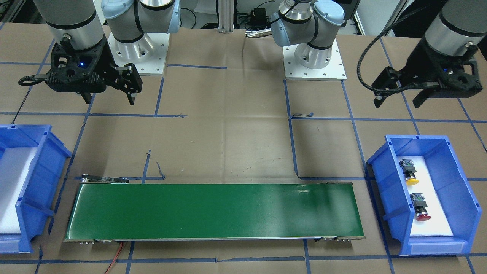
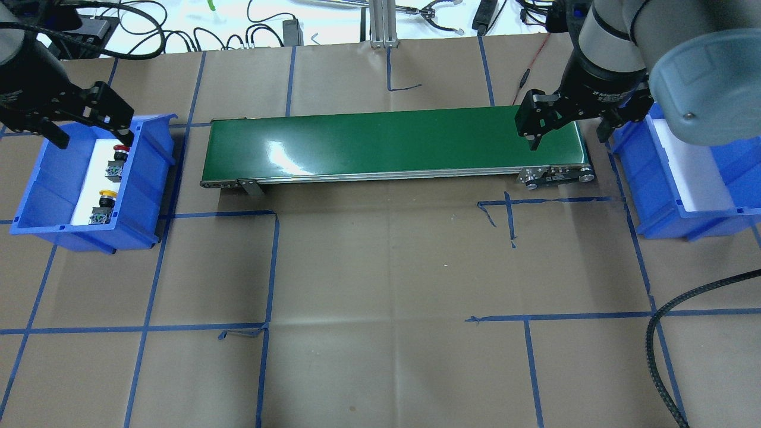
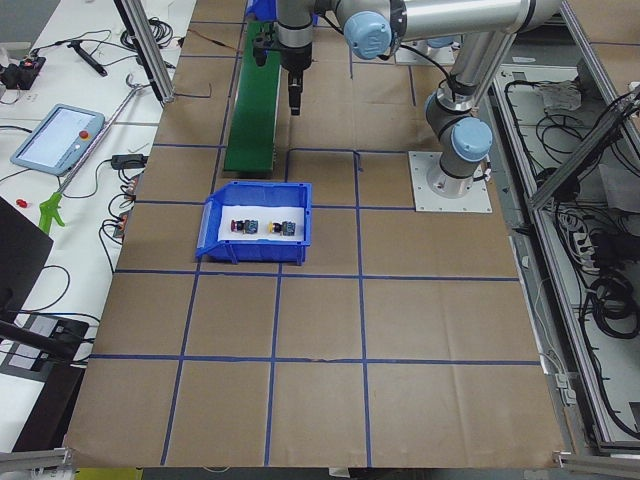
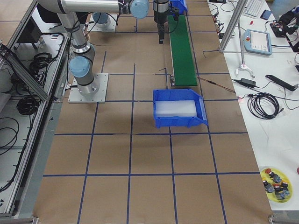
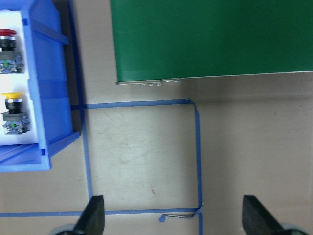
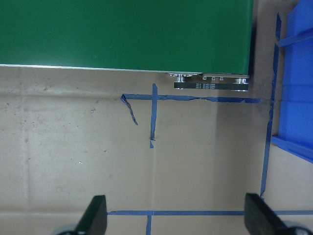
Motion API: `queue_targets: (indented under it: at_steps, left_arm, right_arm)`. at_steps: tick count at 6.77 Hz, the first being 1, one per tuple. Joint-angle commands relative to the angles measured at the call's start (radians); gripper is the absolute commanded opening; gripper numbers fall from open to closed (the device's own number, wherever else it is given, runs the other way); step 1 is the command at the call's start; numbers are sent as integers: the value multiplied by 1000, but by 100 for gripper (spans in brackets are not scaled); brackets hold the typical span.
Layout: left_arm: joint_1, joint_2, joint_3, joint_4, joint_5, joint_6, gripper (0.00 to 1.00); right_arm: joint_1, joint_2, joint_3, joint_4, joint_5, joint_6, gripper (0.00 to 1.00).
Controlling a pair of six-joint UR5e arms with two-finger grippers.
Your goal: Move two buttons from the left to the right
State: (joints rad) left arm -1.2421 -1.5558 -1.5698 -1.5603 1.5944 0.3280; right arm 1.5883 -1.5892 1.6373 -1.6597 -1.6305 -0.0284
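The yellow button (image 1: 409,173) and the red button (image 1: 420,207) are lying on their sides on a white pad (image 1: 437,220) inside the left blue bin (image 1: 454,182), at the robot's left end of the desk (image 1: 228,144). They are lying one after the other and are not touching. The yellow one is lying nearer to the robot, and both caps are pointing away from it.

The left tool (image 1: 398,101) is hanging in the air above the desk, near this bin and not touching it. Its two fingers are standing wide apart and are holding nothing.

The right tool (image 1: 109,99) is hanging above the desk near the other end of the green belt (image 1: 213,211). It is also spreading its fingers wide and is carrying nothing. The right blue bin (image 1: 34,179) is standing just past that end of the belt.
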Motion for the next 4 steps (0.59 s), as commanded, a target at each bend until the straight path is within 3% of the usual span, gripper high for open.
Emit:
queue_targets:
  at_steps: [1,4]
  left_arm:
    - [149,-16,1,12,-2,120,100]
    - [294,-154,36,153,-1,154,100]
  right_arm:
    - [1,0,1,0,0,-1,100]
    - [1,0,1,0,0,-1,100]
